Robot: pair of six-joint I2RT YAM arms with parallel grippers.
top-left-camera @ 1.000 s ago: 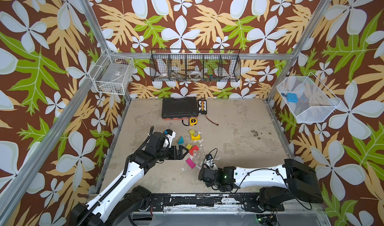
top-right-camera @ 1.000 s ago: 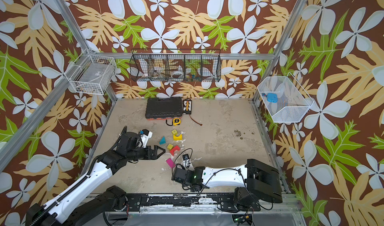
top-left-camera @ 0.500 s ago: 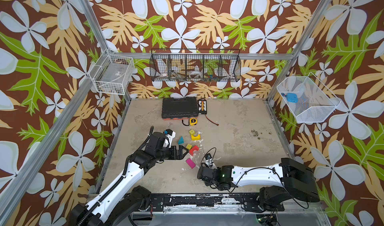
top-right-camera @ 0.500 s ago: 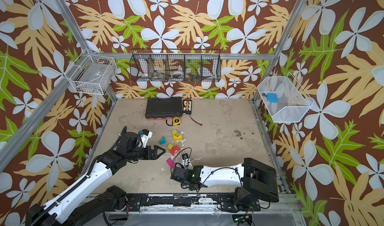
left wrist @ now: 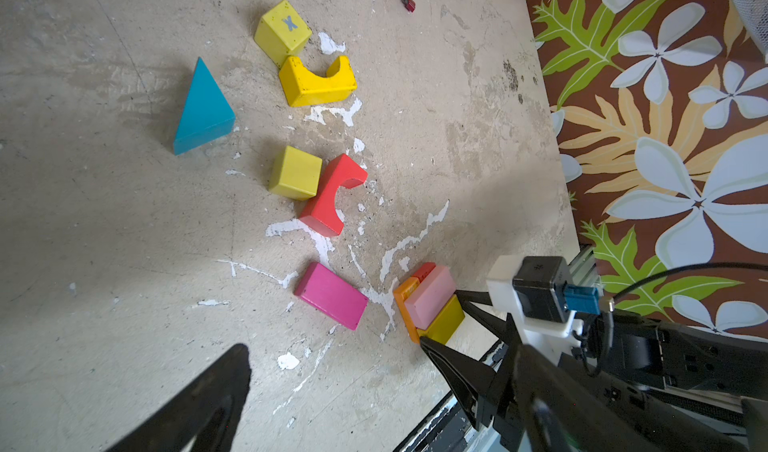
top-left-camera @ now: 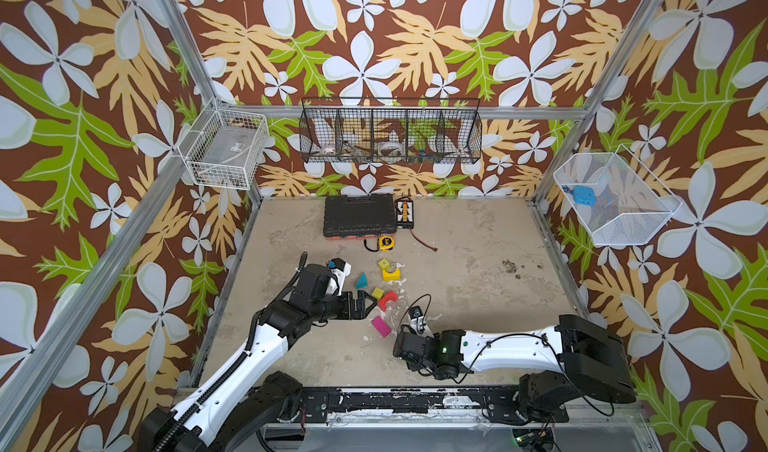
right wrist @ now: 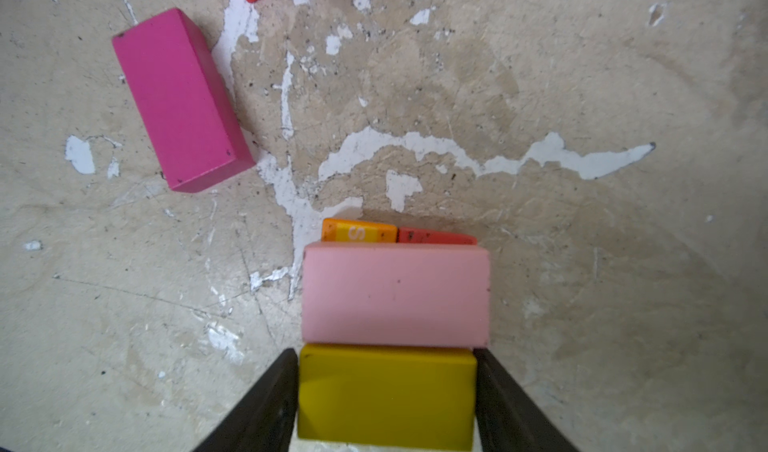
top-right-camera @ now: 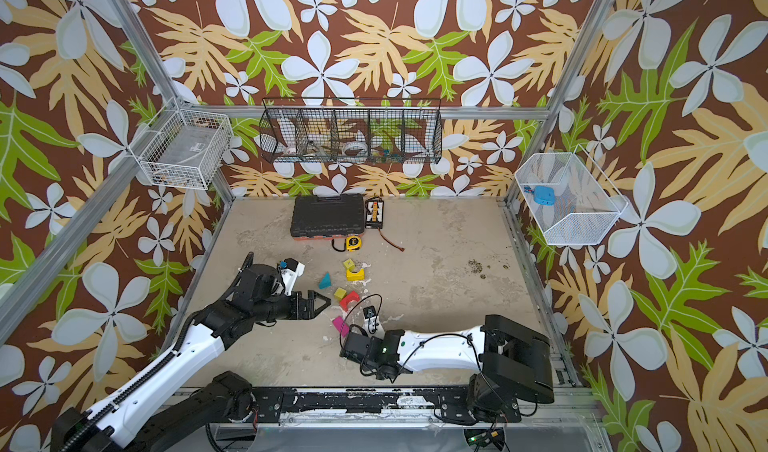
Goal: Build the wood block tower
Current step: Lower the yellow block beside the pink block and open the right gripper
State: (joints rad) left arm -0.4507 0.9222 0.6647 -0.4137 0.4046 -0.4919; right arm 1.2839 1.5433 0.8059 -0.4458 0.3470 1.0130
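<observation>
The right jaws are flanking the yellow brick (right wrist: 386, 396), with a finger (right wrist: 274, 400) lying along each short end. I cannot tell whether they are squeezing it or only standing against it. That brick is sitting flush beside the pink brick (right wrist: 395, 296). The pair is lying over an orange block (right wrist: 359, 233) and a red block (right wrist: 432, 236), both peeking out from under the pink one. These four are making up the tower (left wrist: 428, 300), which is standing toward the front of the worktop (top-left-camera: 457, 263), near the magenta brick (left wrist: 331, 295).

The left jaws are gaping wide and carrying nothing. In both top views they are hovering close to the plain yellow cube (left wrist: 296, 172) and the red arch (left wrist: 332, 196), which are touching each other.

Six blocks are lying loose:
- one teal wedge (left wrist: 201, 105)
- two yellow cubes, the plain one and one marked with an X (left wrist: 282, 30)
- one yellow arch (left wrist: 316, 84), touching the marked cube
- one red arch
- one magenta brick

With the tower's four, ten blocks are showing: three bricks, two arches, two cubes, one wedge, and two partly hidden pieces.
</observation>
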